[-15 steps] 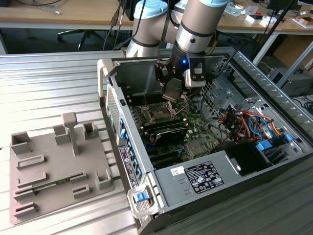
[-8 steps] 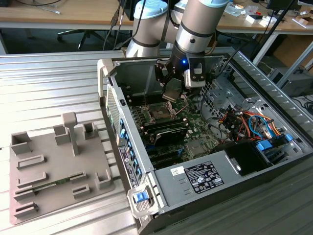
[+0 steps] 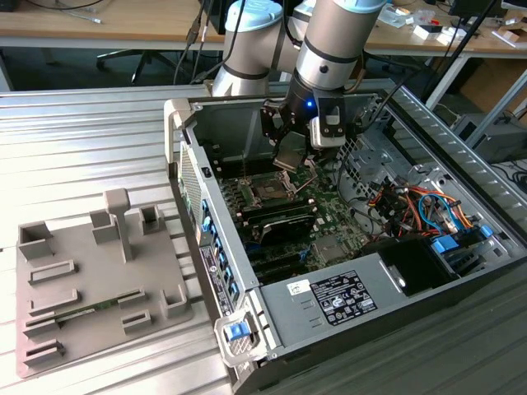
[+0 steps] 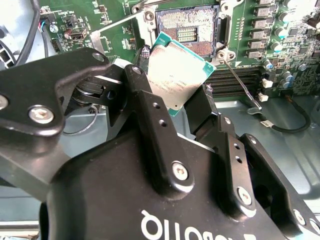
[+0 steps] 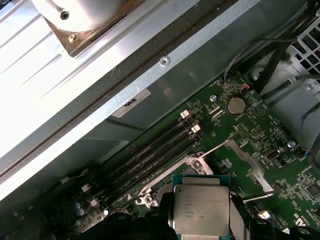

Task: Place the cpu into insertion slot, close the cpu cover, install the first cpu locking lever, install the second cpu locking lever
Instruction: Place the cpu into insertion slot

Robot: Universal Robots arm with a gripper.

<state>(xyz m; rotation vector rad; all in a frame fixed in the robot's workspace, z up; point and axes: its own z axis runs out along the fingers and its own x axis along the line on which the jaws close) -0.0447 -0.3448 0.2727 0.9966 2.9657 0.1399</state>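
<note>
My gripper (image 3: pixel 290 156) is shut on the cpu (image 3: pixel 289 153), a thin silver-tan square held tilted above the green motherboard (image 3: pixel 329 218) inside the open computer case. In both wrist views the cpu (image 4: pixel 175 75) (image 5: pixel 201 207) sits clamped by two opposite edges between the black fingers (image 4: pixel 145 100). The insertion slot (image 4: pixel 187 30) lies open just beyond the chip, its contact field bare; in the exterior view the insertion slot (image 3: pixel 268 191) is below the gripper. The cpu cover (image 5: pixel 250 165) stands swung open beside the socket. Thin locking levers (image 4: pixel 239 80) (image 5: pixel 215 149) stick out unlatched.
The case walls (image 3: pixel 185 156) ring the board. Bundled cables (image 3: pixel 420 206) and drive bays fill the exterior view's right. A grey power supply (image 3: pixel 329 296) sits near the front. Memory slots (image 5: pixel 150 150) run beside the socket. A grey fixture tray (image 3: pixel 99 280) lies outside on the exterior view's left.
</note>
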